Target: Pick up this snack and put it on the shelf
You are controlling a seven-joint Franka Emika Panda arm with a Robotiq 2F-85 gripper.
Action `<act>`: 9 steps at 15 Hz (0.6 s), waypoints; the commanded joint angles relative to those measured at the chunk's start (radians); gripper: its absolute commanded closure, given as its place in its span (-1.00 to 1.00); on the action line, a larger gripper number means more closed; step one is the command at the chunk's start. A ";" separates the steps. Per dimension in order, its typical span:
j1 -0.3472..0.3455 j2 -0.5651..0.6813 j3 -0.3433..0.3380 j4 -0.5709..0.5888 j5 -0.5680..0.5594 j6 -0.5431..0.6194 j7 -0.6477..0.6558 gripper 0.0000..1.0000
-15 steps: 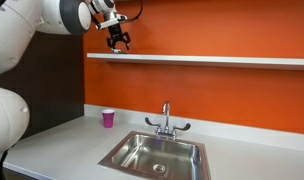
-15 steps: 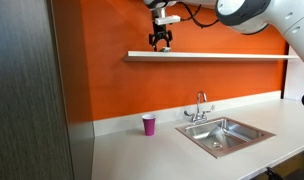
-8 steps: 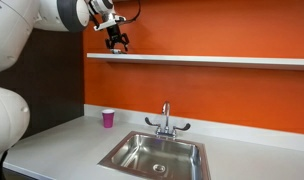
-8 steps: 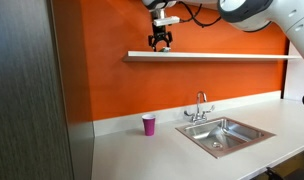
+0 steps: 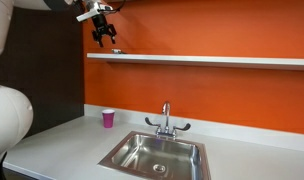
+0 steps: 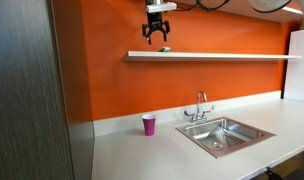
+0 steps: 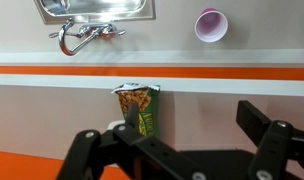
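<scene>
The snack (image 7: 139,108), a green packet, is seen in the wrist view resting on the shelf (image 7: 52,110), close to the orange wall, w/ nothing gripping it. Compared w/ 0.5 s ago, the gripper (image 6: 157,38) is now raised: it was down at shelf level then, and a clear gap is now seen between its fingertips and the shelf (image 6: 222,56) in both exterior views. Its jaws are spread wide and empty, one finger on each side of the wrist pic, apart from the packet. From this the release is judged done and the placement prob. complete; only the arm's retreat seems left.

Hard to make out: whether the packet lies flat or is propped vs. the wall can't be told, since it is viewed from straight above and its lower end is covered by the gripper body. In the exterior views the snack is too small to be picked out w/ confidence. The wrist pic is shown upside down, so the steel sink (image 7: 92,8) is cropped at the top edge, next to the faucet (image 7: 82,35) and pink cup (image 7: 211,25). Most of the arm is cut off at the top of the exterior views.
</scene>
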 commanded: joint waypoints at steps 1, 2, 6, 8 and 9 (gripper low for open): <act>0.018 -0.143 0.004 -0.201 -0.010 0.052 0.087 -1.00; 0.025 -0.172 0.005 -0.244 -0.011 0.062 0.104 -1.00; 0.051 -0.284 0.008 -0.434 -0.020 0.114 0.186 -1.00; 0.061 -0.337 0.010 -0.537 -0.010 0.146 0.224 -1.00; 0.066 -0.362 0.011 -0.589 -0.009 0.162 0.246 -1.00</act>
